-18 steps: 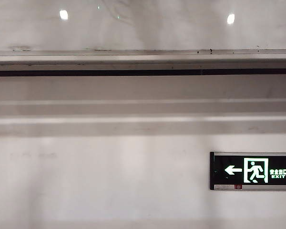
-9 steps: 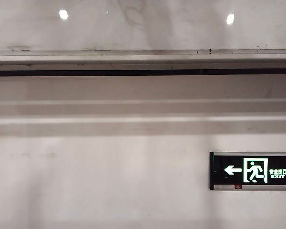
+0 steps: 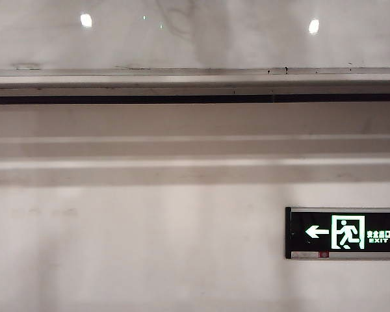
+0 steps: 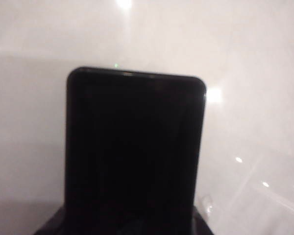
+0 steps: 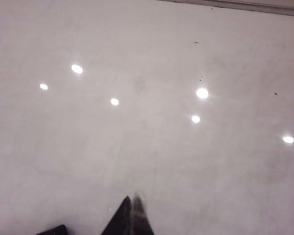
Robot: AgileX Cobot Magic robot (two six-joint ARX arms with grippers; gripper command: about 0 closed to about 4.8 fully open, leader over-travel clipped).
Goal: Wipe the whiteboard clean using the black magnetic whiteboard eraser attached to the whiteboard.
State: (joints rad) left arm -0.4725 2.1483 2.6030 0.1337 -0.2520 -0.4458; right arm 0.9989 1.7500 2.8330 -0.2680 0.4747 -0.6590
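- Left gripper (image 4: 132,227) clamps the black magnetic whiteboard eraser (image 4: 134,152), filling its wrist view against the whiteboard (image 4: 34,122);
- Right gripper (image 5: 131,215), jaws pinched together, tips almost touching the glossy board; neither shows in the exterior view.

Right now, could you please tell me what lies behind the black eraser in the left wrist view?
Behind the black magnetic whiteboard eraser is the whiteboard, glossy and mirroring lights. The patch the eraser covers is hidden. The left gripper's jaw tips show at the bottom, on either side of the eraser; the right gripper is shut near the board.
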